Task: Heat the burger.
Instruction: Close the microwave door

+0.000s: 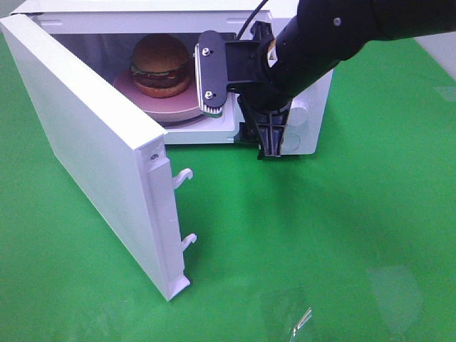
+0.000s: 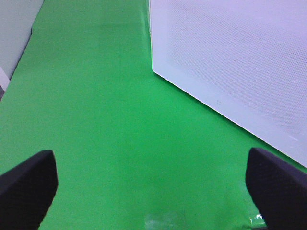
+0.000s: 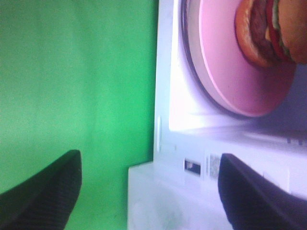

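The burger (image 1: 160, 64) sits on a pink plate (image 1: 182, 108) inside the white microwave (image 1: 317, 114), whose door (image 1: 92, 142) hangs open toward 7 o'clock. At the burger's 3 o'clock the right gripper (image 3: 148, 191) hovers, jaws wide and empty. The left gripper (image 2: 151, 187), spread wide, holds nothing above the green tabletop (image 2: 96, 120).

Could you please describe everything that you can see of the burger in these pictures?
The burger is round, with a glossy golden-brown bun above and below, a dark patty and green lettuce showing at the edge. The right wrist view also shows a red layer. It looks whole and sits upright, roughly centred on the pink plate inside the microwave, whose door stands wide open. Only the plate touches it.
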